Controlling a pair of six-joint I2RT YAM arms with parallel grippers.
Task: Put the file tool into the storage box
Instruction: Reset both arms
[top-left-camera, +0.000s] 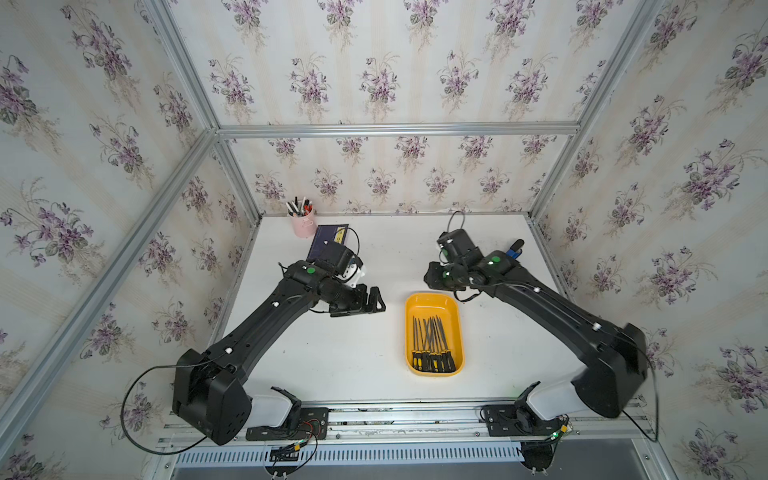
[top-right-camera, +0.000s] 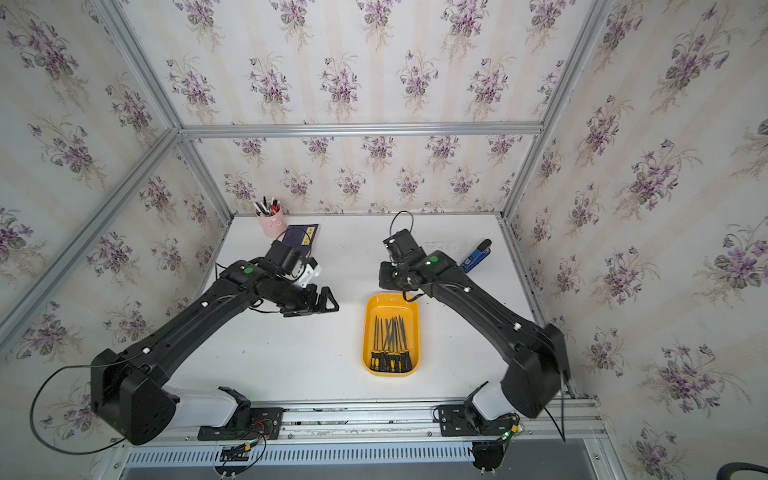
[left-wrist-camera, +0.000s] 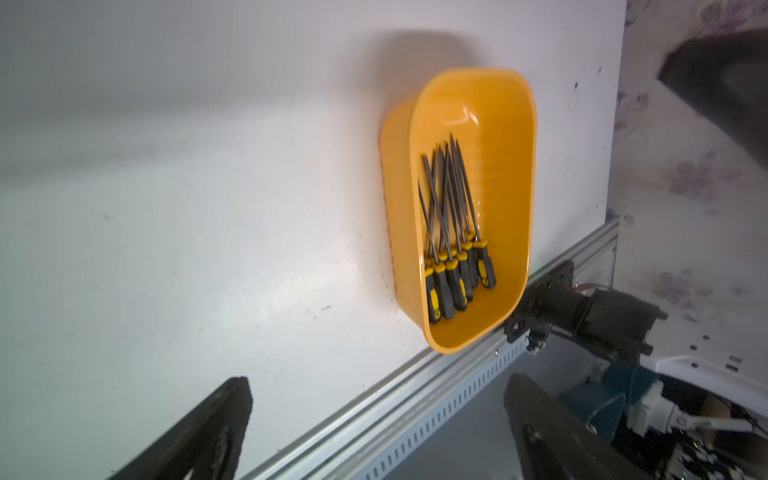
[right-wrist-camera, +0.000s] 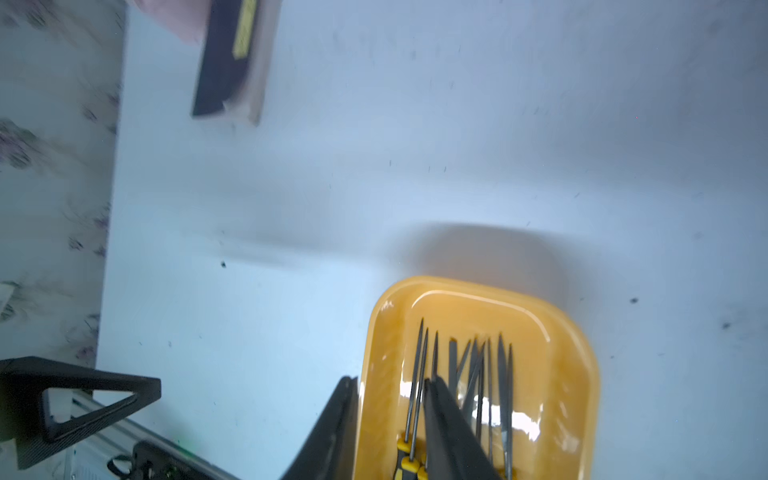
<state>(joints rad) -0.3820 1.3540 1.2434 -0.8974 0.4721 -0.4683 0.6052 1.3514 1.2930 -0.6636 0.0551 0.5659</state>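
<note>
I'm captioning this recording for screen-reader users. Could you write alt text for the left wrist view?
A shallow yellow storage box holding a bundle of files with black-and-yellow handles sits on a white table, near its aluminium edge rail. The left gripper stands wide open in the foreground, holding nothing.

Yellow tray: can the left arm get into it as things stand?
Probably yes. The left gripper is open beside the tray, with only bare table between them and the tray's top uncovered. The right gripper hangs near its far end, so the handle end looks the safer way in.
</note>
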